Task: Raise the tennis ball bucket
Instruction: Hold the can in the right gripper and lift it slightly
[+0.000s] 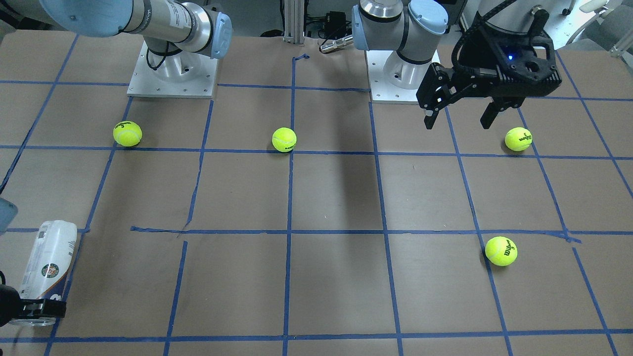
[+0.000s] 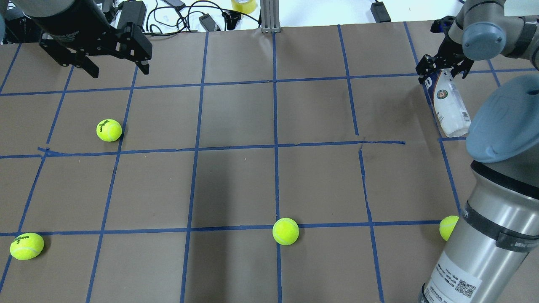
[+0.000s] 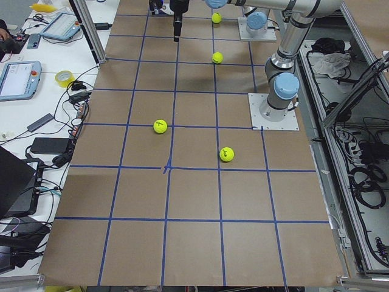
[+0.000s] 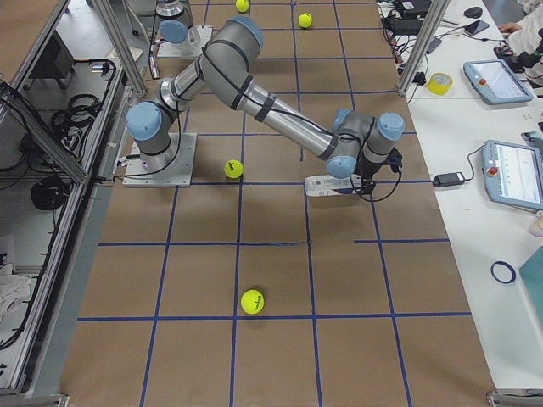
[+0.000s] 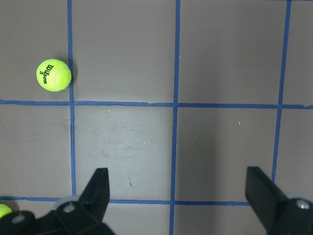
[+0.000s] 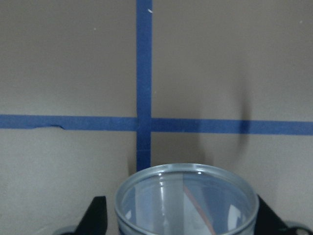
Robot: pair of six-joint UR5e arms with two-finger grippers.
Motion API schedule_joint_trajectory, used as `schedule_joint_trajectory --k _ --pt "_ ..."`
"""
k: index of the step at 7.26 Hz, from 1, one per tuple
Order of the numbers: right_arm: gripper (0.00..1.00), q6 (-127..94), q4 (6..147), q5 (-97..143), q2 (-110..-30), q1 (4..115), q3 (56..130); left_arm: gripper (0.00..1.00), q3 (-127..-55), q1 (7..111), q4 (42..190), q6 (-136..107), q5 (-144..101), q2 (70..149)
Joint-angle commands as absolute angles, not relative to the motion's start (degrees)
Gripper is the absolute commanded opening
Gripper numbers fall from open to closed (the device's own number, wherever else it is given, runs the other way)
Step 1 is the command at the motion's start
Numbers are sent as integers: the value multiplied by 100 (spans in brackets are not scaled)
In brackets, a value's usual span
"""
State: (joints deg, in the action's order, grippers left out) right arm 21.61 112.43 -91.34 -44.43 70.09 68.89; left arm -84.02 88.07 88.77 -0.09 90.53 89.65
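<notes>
The tennis ball bucket (image 2: 449, 107) is a clear can with a white and navy label. It lies on its side near the table's far right edge in the overhead view and shows at the lower left in the front-facing view (image 1: 49, 259). My right gripper (image 2: 441, 70) is open, with one finger on each side of the can's open metal-rimmed end (image 6: 186, 196). A small gap shows beside one finger (image 6: 98, 215). My left gripper (image 2: 118, 71) is open and empty, hovering over the far left of the table (image 5: 176, 181).
Several yellow-green tennis balls lie on the brown, blue-taped table: one far left (image 2: 109, 130), one near left (image 2: 26, 245), one near centre (image 2: 285, 231), and one partly hidden behind my right arm (image 2: 448, 227). Cables and devices lie beyond the far edge.
</notes>
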Motion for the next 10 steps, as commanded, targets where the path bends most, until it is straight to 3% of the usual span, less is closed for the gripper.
schedule_joint_trajectory --k 1,3,8,9,10 --pt "83 2214 11259 -9132 -4430 6935 6908 100 -8402 8807 8877 -9 9061 8965" --pt "51 2171 11206 -9132 -4509 6935 6943 100 -8402 8807 8886 -9 9053 8965" --pt "38 2223 10962 -9036 -5489 7354 7530 100 -8402 8807 8877 -9 9053 8965" --pt "54 2198 10890 -8792 -5859 7600 7724 100 -8402 8807 8877 -9 9053 8965" --pt "50 2128 10872 -8728 -6071 7985 7926 100 -8376 8798 8877 -9 9044 8965"
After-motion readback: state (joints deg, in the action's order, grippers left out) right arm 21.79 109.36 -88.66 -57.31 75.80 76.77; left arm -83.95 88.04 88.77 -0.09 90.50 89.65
